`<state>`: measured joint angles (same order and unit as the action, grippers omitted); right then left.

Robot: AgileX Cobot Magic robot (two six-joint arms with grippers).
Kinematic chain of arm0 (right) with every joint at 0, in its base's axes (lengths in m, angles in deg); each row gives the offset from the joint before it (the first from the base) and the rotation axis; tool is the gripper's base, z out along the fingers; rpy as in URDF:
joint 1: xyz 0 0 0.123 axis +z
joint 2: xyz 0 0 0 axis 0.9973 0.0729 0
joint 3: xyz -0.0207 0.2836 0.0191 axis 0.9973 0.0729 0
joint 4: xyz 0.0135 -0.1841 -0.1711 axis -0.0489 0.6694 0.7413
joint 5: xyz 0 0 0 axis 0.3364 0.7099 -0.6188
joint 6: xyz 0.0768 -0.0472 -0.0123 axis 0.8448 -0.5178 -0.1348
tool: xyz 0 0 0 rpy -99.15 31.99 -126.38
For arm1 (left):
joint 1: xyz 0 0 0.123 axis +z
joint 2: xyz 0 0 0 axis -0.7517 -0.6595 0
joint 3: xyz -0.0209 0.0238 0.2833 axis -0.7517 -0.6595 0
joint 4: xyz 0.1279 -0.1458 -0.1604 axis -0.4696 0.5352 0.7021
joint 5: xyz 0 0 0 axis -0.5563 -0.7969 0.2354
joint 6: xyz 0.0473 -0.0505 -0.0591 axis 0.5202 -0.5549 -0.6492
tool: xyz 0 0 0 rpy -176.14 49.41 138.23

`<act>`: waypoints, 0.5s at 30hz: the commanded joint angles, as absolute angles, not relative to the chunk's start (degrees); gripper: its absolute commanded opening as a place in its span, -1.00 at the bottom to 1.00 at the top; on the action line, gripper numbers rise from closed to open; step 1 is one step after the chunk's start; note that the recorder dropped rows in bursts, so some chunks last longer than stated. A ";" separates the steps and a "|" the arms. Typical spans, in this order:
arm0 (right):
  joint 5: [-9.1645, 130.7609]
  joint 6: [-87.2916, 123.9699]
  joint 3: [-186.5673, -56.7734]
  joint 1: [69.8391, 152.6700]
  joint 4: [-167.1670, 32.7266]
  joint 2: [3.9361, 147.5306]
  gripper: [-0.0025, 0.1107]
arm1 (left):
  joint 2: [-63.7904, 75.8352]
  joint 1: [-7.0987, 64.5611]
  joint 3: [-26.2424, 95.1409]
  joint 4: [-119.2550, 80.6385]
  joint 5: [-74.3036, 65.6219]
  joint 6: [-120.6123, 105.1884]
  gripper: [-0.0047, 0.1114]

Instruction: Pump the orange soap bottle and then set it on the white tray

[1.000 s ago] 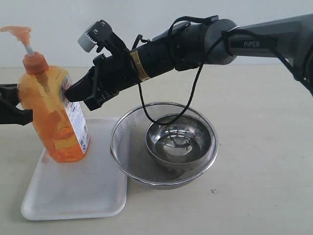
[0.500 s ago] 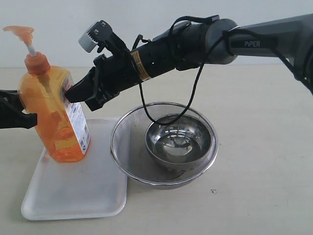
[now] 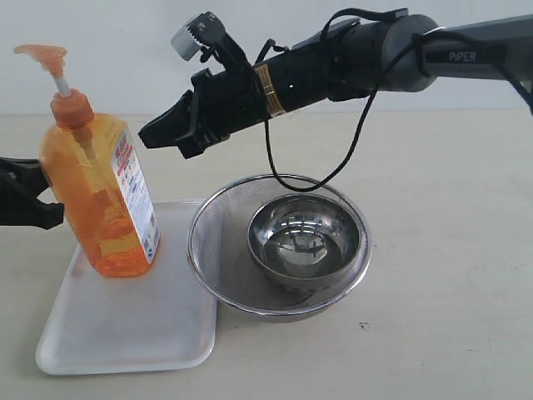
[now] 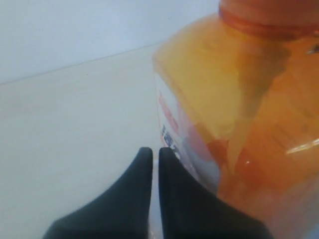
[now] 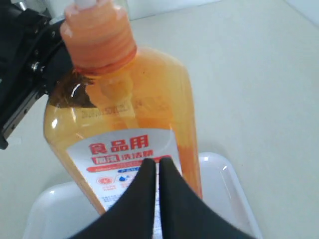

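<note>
Orange soap bottle (image 3: 92, 200), translucent with white-and-red label, stands on white tray (image 3: 125, 333); both end effectors (image 4: 155, 152) (image 5: 155, 162) closed.

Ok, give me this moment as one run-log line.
orange soap bottle: standing on white tray | right fingers: shut, in air, clear of bottle | left fingers: shut, beside bottle
</note>
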<state>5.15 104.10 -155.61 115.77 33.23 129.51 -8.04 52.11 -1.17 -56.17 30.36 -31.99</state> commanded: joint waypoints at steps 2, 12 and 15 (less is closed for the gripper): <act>4.81 104.39 -156.06 114.83 32.73 128.34 -0.96 | -3.76 52.18 -0.89 -56.25 26.78 -31.25 -0.84; 6.87 103.61 -156.06 112.47 32.73 126.61 -0.96 | 7.96 54.90 -0.89 -54.00 17.05 -30.14 -0.84; 7.22 103.48 -156.06 110.83 32.73 124.86 -0.96 | 12.69 55.51 -0.89 -53.31 17.49 -30.37 -0.84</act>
<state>6.64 103.90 -155.83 112.49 33.02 127.31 8.95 54.91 -1.17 -54.76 17.14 -30.33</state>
